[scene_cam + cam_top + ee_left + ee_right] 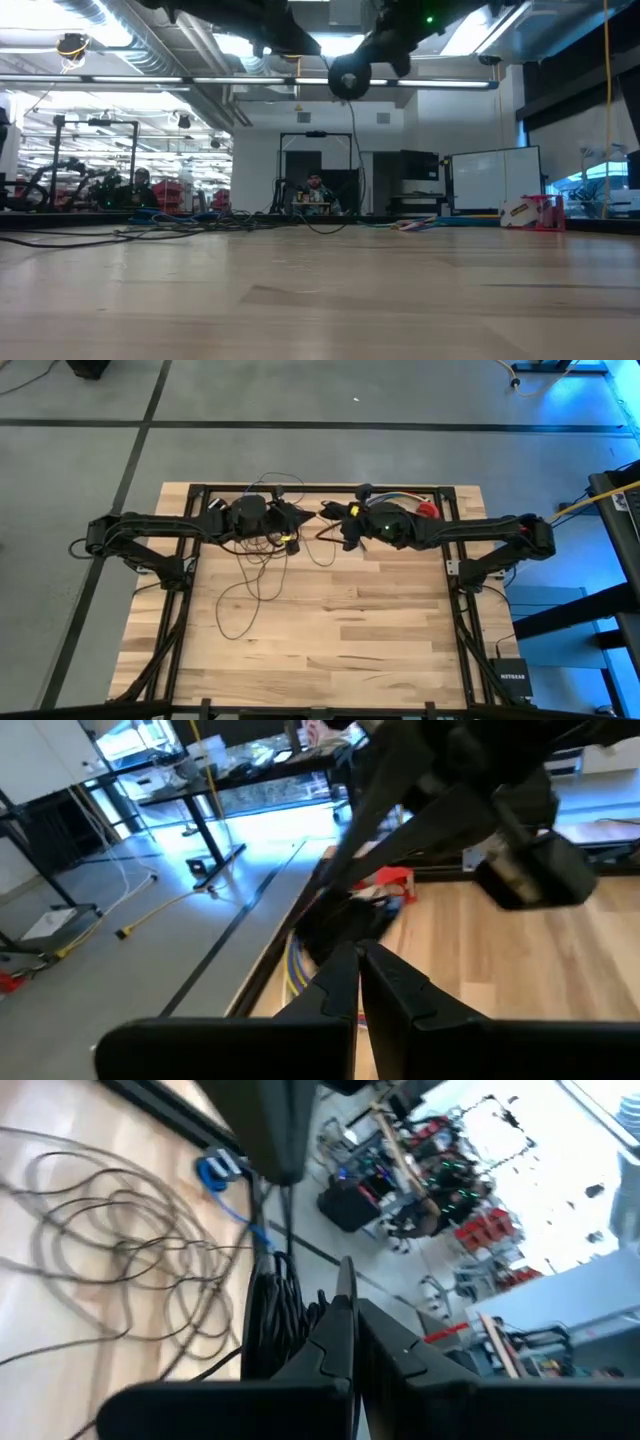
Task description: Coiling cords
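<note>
The cords (pixel 262 572) are a thin dark wire lying in loose loops on the wooden table (pixel 380 630), left of centre. A strand rises from them to my left gripper (pixel 297 517), which is shut above the table's far middle. My right gripper (pixel 335 520), also shut, faces it a short way off. The right wrist view shows a dark bunch of strands (pixel 268 1310) hanging, with the loops (pixel 120 1250) on the wood below. In the low view a small round black coil of cord sits high up by the gripper tips, and one strand (pixel 352 160) drops from it to the table. My left gripper is shut on the cords, coming in level from the table's left. One strand hangs slack below it down to the loops on the table. The fingers (pixel 335 982) themselves hide the place of contact. My right gripper comes in level from the table's right, with the coiled bundle of the cords (pixel 348 79) at its tips, lifted clear. One strand hangs slack from there to the table. Its own fingers (pixel 340 1330) hide which part they pinch.
A short bundle of coloured wires (pixel 400 496) and a red object (pixel 428 510) lie at the table's far edge beside the right arm. The near half of the table is bare wood. A yellow cable (pixel 590 500) runs beyond the right edge.
</note>
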### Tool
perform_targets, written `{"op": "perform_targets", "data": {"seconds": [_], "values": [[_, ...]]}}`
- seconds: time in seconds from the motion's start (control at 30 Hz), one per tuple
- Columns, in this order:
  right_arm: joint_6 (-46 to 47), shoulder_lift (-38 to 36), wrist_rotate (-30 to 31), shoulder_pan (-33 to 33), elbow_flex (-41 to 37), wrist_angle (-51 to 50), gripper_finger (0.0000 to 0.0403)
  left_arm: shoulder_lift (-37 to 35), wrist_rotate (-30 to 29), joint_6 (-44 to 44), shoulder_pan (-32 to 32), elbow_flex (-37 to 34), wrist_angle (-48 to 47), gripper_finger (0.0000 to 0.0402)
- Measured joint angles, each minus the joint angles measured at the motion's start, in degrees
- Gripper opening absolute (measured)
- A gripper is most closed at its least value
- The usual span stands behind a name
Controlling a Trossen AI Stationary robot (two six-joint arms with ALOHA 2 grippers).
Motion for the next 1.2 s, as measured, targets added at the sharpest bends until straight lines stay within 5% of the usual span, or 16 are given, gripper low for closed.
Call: {"op": "perform_targets", "data": {"seconds": [0.23,0.87,1.2], "values": [[0.02,2.29,-0.75,-0.12,-0.07,10.12,0.0005,0.25,1.35,-0.56,-0.75,-0.02,3.52,0.0004],[2.05,2.75,-4.83,-0.23,-0.19,14.94,0.0005,7.54,3.41,4.03,-1.73,0.07,16.95,0.0014],[3.27,2.73,-4.11,-0.23,-0.17,18.52,0.0005,7.67,3.28,6.15,-2.22,0.07,15.96,0.0118]]}}
